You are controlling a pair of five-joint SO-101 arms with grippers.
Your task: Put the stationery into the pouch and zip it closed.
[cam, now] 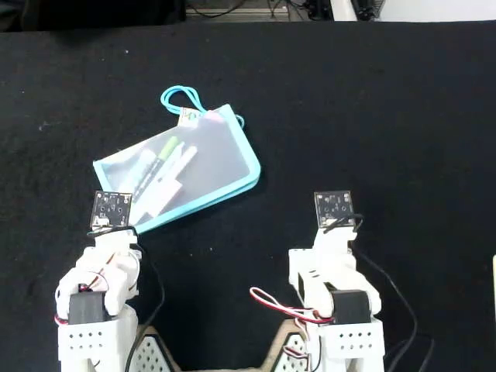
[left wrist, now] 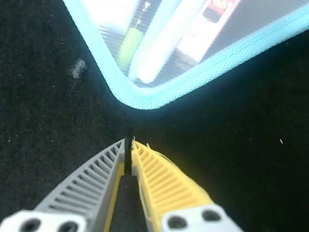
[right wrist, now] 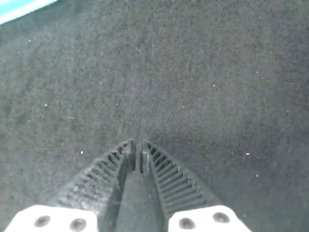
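A see-through pouch [cam: 186,170] with a turquoise edge and a turquoise loop lies flat on the black cloth, left of centre. Inside it I see a green-capped marker [cam: 161,159], a white pen [cam: 177,167] and other stationery. In the left wrist view the pouch's corner [left wrist: 145,99] sits just beyond my left gripper [left wrist: 128,143], which is shut and holds nothing. The left arm [cam: 105,263] stands close to the pouch's near corner. My right gripper [right wrist: 138,144] is shut over bare cloth, apart from the pouch, and the right arm [cam: 333,263] stands to the pouch's right.
The black cloth [cam: 372,116] covers the whole table. Red and black cables [cam: 283,306] trail by the right arm's base. A pale object [cam: 493,275] shows at the far right edge.
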